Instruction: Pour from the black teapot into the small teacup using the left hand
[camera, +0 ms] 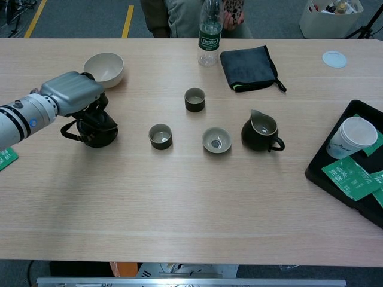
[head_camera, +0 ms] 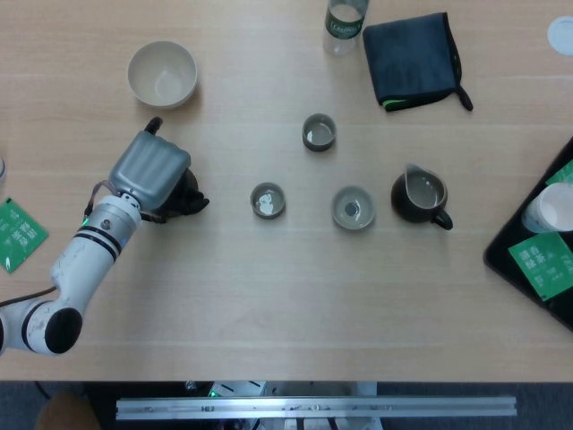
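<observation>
- Head view: I have my left hand (head_camera: 150,172) draped over the black teapot (head_camera: 183,196) at the table's (head_camera: 269,296) left side; the fingers are hidden beneath the palm, so I can't tell whether they clasp it. The spout points right, along the teapot's long axis, toward the small teacup (head_camera: 268,200).
- Chest view: the teapot sits upright under my hand, with a bowl (camera: 103,67) just beyond.
</observation>
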